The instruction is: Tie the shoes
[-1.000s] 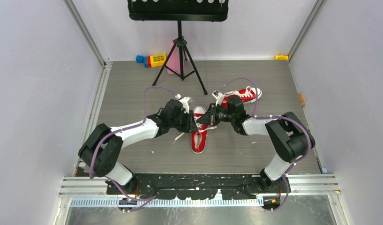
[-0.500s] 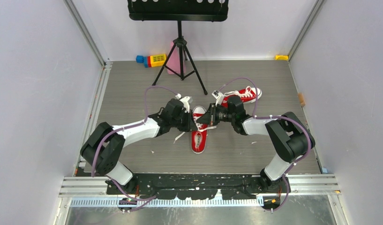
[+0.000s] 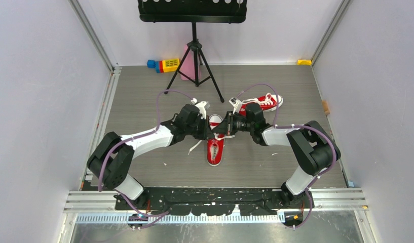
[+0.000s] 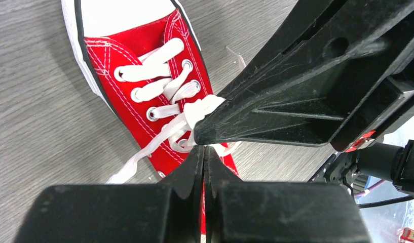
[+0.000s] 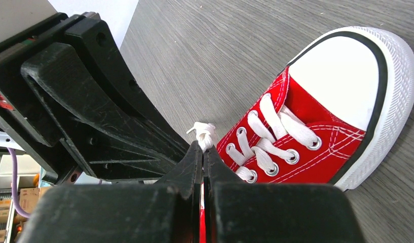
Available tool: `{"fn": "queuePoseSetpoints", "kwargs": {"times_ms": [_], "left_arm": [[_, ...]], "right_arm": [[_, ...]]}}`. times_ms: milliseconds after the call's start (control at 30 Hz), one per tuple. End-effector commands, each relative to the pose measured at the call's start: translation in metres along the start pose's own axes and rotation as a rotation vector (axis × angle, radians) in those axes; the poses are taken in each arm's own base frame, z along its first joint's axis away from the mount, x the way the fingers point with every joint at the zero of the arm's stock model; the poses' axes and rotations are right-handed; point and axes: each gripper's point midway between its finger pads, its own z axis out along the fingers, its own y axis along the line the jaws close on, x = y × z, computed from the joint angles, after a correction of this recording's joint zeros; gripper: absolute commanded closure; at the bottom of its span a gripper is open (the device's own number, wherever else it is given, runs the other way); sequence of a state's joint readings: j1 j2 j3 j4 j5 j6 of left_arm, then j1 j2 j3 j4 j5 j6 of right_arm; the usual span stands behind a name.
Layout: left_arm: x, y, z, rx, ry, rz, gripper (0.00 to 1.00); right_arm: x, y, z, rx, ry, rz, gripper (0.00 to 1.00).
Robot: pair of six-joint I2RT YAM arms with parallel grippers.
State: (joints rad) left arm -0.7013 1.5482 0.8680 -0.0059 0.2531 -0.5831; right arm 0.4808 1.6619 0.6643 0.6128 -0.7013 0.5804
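Red shoe (image 3: 214, 149) lies in the middle on the bench (image 3: 144, 91), the other shoe (image 3: 263, 103) upper right. Right claw (image 5: 203, 151) is squeezed tight on the middle shoe's white lace (image 5: 204, 132). Left claw (image 4: 203, 153) is closed tight beside it; I can't tell if it grips anything.

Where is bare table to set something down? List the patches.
Bare: table left of the tripod; the strip between the near shoe and the arm bases; right of the far shoe. Crowded: the centre, where left gripper and right gripper meet on the laces.
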Motion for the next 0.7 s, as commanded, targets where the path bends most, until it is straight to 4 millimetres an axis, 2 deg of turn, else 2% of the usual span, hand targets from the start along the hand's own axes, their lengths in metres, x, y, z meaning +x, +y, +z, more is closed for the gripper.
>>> {"fn": "queuePoseSetpoints", "kwargs": {"times_ms": [0,667], "left_arm": [[-0.02,-0.008,-0.002,0.0,-0.041,0.042,1.0],[-0.031,0.018,0.023,-0.11,-0.048,0.114,1.0]], "right_arm": [[-0.024,0.023,0.001,-0.067,-0.054,-0.071,1.0],[-0.026,0.026,-0.001,-0.071,-0.062,-0.075,1.0]]}}
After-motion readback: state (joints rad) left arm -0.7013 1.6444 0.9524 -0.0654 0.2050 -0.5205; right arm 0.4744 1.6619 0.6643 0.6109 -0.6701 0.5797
